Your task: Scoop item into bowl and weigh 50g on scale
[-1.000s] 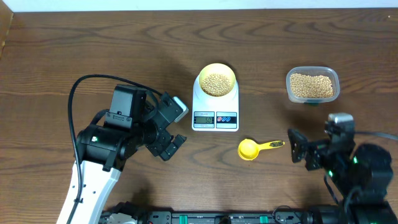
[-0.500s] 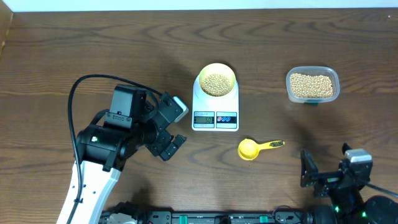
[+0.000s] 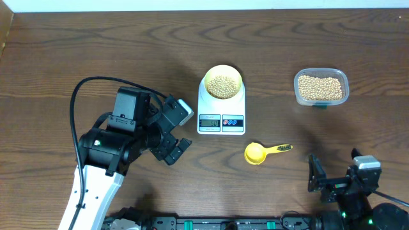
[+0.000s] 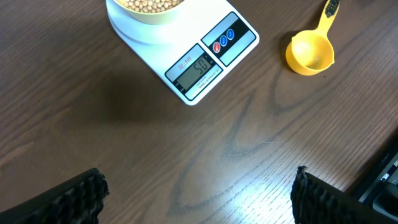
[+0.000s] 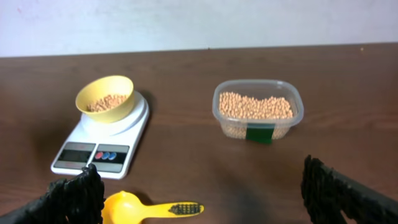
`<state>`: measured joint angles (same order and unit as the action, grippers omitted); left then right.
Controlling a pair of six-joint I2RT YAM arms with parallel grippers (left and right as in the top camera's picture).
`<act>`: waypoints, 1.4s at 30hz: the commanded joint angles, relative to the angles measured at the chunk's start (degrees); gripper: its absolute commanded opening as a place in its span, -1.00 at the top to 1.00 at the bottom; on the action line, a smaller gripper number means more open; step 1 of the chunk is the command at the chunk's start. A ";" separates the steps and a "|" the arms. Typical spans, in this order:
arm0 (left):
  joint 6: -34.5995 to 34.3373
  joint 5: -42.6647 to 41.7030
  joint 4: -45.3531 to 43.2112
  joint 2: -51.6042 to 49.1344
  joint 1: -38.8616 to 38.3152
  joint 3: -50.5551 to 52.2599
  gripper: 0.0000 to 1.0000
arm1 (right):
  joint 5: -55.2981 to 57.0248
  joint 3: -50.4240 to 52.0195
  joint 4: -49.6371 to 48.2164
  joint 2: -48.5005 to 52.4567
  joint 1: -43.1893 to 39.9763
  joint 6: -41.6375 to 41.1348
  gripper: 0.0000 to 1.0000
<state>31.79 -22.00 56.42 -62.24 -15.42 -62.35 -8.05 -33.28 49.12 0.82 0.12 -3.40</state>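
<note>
The white scale (image 3: 238, 108) stands mid-table with the pale-yellow bowl (image 3: 222, 68) on it, holding tan beans (image 3: 222, 85). In the left wrist view the scale's display (image 4: 198, 67) shows digits that look like 50. The yellow scoop (image 3: 255, 153) lies empty on the table in front of the scale. My left gripper (image 3: 181, 131) hovers open left of the scale, with nothing between its fingers (image 4: 62, 199). My right gripper (image 3: 335, 180) is open near the front right edge, right of the scoop (image 5: 130, 208), facing the bowl (image 5: 84, 96) and scale (image 5: 134, 134).
A clear plastic tub (image 3: 346, 80) of more beans sits at the back right, also seen in the right wrist view (image 5: 258, 134). A black cable (image 3: 83, 86) loops off the left arm. Bare wood table lies around the scale.
The right arm pulled back from beside the scoop's handle toward the front edge and is moving now. Left arm, scoop, bowl and scale have not moved.
</note>
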 commanded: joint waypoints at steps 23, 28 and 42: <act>0.57 -0.48 0.11 0.15 0.24 -0.52 -0.94 | 4.48 30.27 -41.29 -0.50 -0.76 0.92 -0.99; 0.57 -0.48 0.09 0.15 0.24 -0.52 -0.94 | 4.48 31.56 -43.36 -0.50 -0.76 0.92 -0.99; 0.57 -0.48 0.11 0.15 0.24 -0.52 -0.94 | 4.44 32.22 -43.56 -0.50 -0.76 2.16 -0.98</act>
<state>31.79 -22.00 56.42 -62.24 -15.42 -62.35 -4.03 -1.61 5.74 0.69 0.12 -3.14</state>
